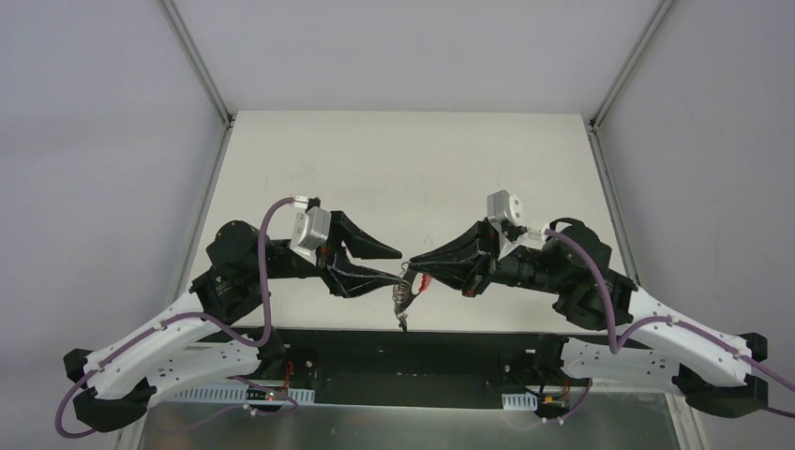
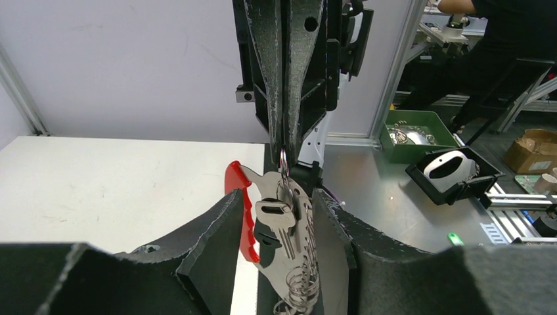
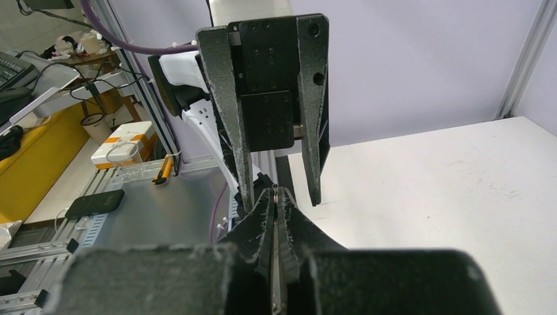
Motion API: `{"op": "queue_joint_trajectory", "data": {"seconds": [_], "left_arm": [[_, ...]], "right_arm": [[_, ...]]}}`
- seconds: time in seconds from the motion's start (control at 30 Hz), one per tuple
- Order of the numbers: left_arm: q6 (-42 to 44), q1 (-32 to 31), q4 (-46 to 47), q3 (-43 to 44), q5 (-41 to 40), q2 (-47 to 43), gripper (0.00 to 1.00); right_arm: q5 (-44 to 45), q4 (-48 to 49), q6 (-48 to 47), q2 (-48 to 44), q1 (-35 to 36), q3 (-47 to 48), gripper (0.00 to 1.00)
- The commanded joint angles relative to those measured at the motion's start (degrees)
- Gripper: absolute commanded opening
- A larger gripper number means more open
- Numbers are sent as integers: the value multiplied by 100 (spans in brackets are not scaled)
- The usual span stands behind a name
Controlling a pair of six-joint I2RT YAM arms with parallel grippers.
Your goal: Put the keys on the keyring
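Note:
The keyring [image 2: 297, 262] is a bunch of silver wire loops on a grey metal plate with a red tag [image 2: 236, 190]. It hangs between my two grippers over the table's near edge, and its bunch [image 1: 405, 298] dangles below them. A silvery key [image 2: 281, 220] lies flat on the plate, with a black key head [image 2: 268, 236] behind it. My left gripper [image 2: 279, 226] is partly closed, its fingers apart and not gripping the plate. My right gripper [image 3: 276, 195] is shut, pinching a thin wire ring [image 2: 284, 157] at the bunch's top.
The white tabletop [image 1: 403, 178] stretches behind the grippers. Grey walls and metal frame posts [image 1: 197, 61] close it in at the back and sides. A dark strip [image 1: 403, 352] with both arm bases runs along the near edge.

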Motion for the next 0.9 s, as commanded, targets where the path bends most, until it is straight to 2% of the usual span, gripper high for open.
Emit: {"op": "queue_joint_trajectory", "data": {"seconds": [0.0,0.2,0.33,0.67,0.87], "left_arm": [[-122,-34,448,-8,97,6,42],[-176,-31,461,-33,42,-51,42],[-223,-29,480,-70,-28,-105,43],[-222,-30,65,-243,-820,-426,48],[0,-29,-276,-321,-1289,-364,49]], "right_arm": [[11,1135,2,-126,27,-247,0],[261,2705,-100,-279,36,-940,0],[550,3370,-181,-179,36,-1190,0],[1220,3320,-255,214,57,-878,0],[1289,3325,-158,305,80,-798,0]]}}
